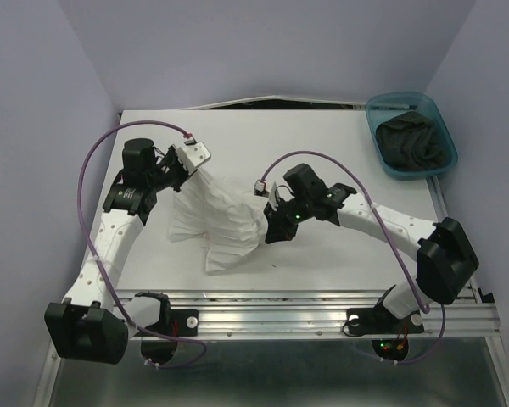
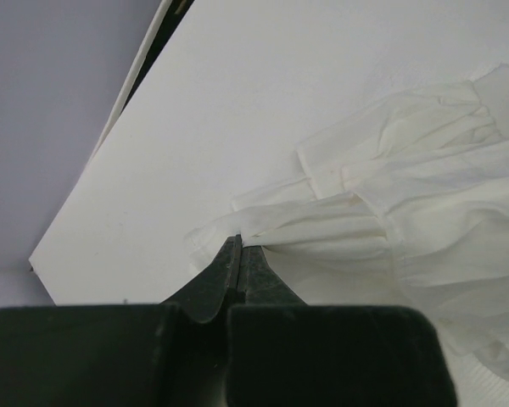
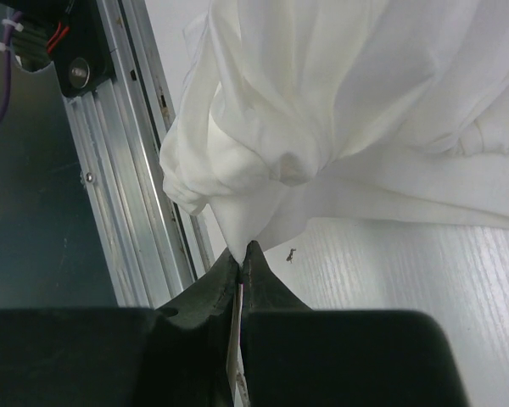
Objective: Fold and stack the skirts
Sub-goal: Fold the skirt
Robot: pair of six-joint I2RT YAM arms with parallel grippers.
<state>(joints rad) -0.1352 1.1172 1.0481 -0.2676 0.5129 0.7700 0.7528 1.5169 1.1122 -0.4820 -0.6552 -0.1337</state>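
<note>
Left tool (image 2: 240, 248) and right tool (image 3: 243, 254) each pinch an edge of the white pleated cloth skirt (image 1: 216, 216), held over the middle of the surface (image 1: 322, 144). It looks like the skirt is still being spread out. Next, both must let go of the edges.

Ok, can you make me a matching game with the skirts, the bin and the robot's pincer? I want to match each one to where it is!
Things:
1. white skirt
2. black skirt
3. teal bin
4. left pincer

Places or states:
A. lying inside the bin
B. shut, pinching white cloth
C. at the far right corner of the table
D. in the middle of the table, gripped at two ends

Pairs: 1-D, 2-A, 3-C, 4-B
</note>
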